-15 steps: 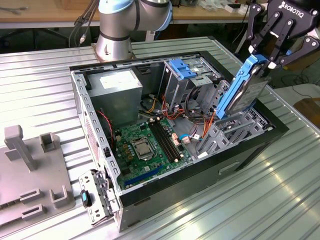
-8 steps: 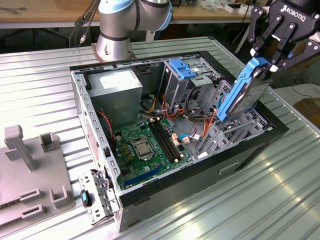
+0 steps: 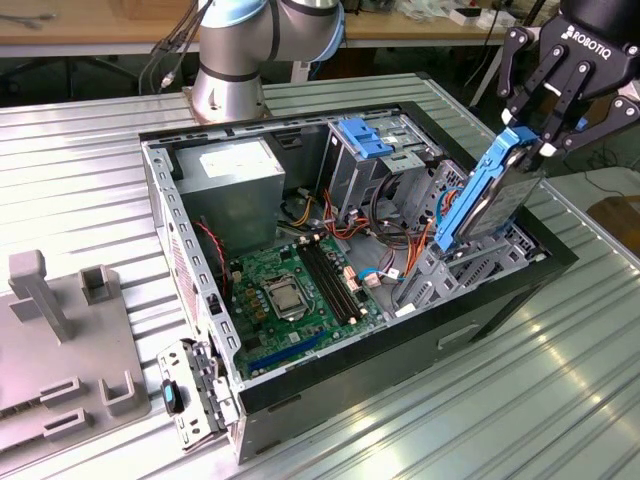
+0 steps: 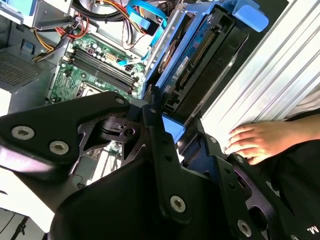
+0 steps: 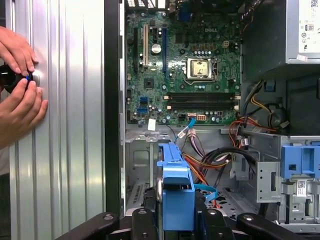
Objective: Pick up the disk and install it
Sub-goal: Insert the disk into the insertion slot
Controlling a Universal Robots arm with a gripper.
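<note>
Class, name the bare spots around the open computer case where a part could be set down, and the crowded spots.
Free: the ribbed table between the case and the exterior view's right edge; also between case and grey fixture. Crowded: the cabled drive bay, where the gripper holds the disk.

You see an open computer case (image 3: 352, 385) on the ribbed metal table (image 3: 560, 400), its green motherboard (image 3: 290, 290) beside the grey power supply (image 3: 238, 185); a grey fixture (image 3: 60, 345) sits at the exterior view's left.

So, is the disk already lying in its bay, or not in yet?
Not in yet: the gripper holds the disk by its upper end, steeply tilted, over the drive cage.
</note>
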